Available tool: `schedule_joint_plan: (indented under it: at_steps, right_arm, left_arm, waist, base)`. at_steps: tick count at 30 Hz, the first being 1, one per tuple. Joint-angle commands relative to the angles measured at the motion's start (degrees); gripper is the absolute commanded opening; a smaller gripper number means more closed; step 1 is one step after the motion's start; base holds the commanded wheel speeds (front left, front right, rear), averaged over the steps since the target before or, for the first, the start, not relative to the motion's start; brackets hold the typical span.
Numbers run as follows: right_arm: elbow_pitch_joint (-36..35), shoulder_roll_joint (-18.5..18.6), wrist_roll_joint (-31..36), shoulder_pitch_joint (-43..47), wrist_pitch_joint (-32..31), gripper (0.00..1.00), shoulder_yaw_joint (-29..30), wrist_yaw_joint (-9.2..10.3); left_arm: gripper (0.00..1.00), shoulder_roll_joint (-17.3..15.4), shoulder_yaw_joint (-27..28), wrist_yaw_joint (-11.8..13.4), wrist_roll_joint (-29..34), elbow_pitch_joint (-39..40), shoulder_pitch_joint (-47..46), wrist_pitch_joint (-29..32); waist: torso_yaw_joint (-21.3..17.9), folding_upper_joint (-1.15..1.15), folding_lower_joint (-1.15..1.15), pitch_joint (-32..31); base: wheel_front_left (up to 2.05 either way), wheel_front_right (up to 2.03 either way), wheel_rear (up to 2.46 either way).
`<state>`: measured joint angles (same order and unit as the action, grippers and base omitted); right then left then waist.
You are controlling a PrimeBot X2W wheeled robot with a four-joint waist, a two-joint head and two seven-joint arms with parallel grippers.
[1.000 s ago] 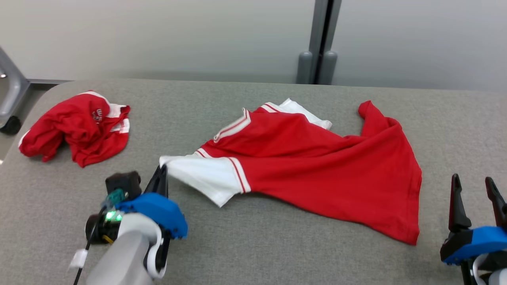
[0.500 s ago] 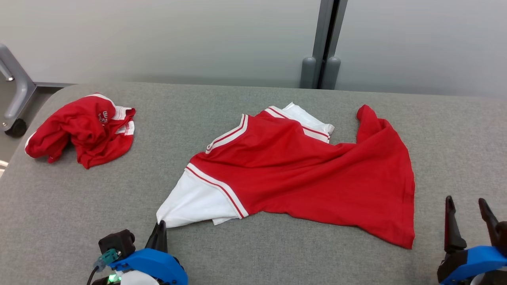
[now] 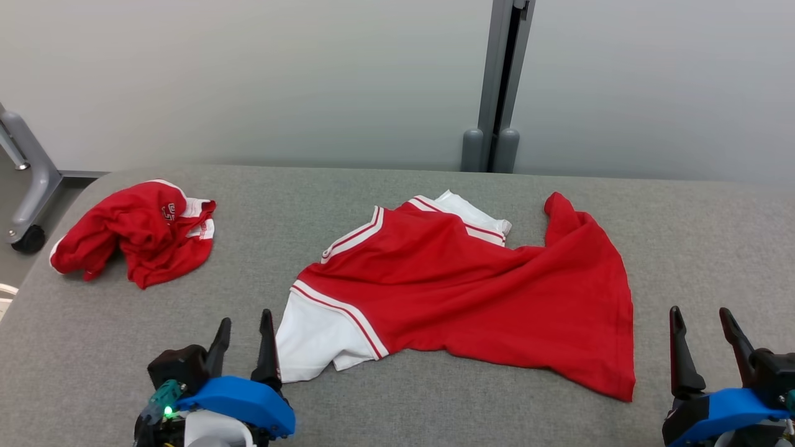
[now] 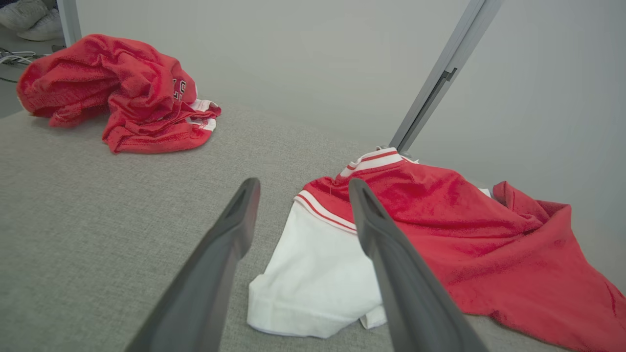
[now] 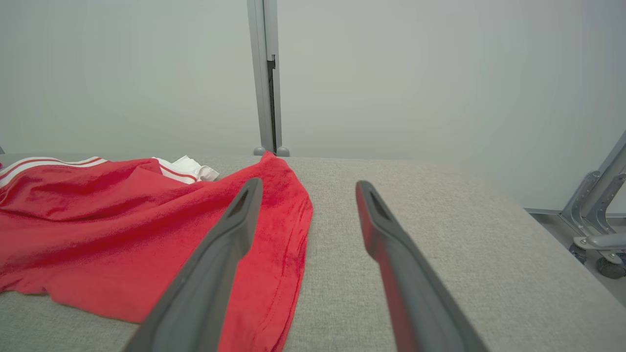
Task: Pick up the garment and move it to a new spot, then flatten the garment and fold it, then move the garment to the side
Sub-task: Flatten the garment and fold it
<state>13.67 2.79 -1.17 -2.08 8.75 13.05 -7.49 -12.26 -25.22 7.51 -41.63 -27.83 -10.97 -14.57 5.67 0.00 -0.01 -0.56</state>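
Left fingers (image 3: 268,344) opened since a second ago, white sleeve (image 3: 310,341) released onto table (image 3: 397,397)

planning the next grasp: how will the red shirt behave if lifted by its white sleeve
The red fabric shirt with white sleeves lies in soft wrinkles, so it would probably droop and bunch, not hold shape. It looks thin, likely light. On the grey textured table cover it may drag rather than slide.
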Motion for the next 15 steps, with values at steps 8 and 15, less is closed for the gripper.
schedule_joint_plan:
  at_steps: [8,15]
  right_arm:
    - [0.49,0.19,-2.16,2.15,2.63,1.00,-2.80,-0.01]
    - [1.60,0.19,-3.36,2.59,3.69,1.00,-5.51,-0.01]
  left_arm:
    - [1.00,0.29,-2.41,-0.05,2.31,1.59,1.01,-0.38]
    - [1.00,-0.14,-2.49,0.72,2.26,2.94,2.60,-0.35]
  waist:
    - [0.72,0.00,0.01,-1.66]
    - [0.66,0.00,0.01,-2.01]
  base:
    - [0.00,0.00,0.00]
    - [0.00,0.00,0.00]
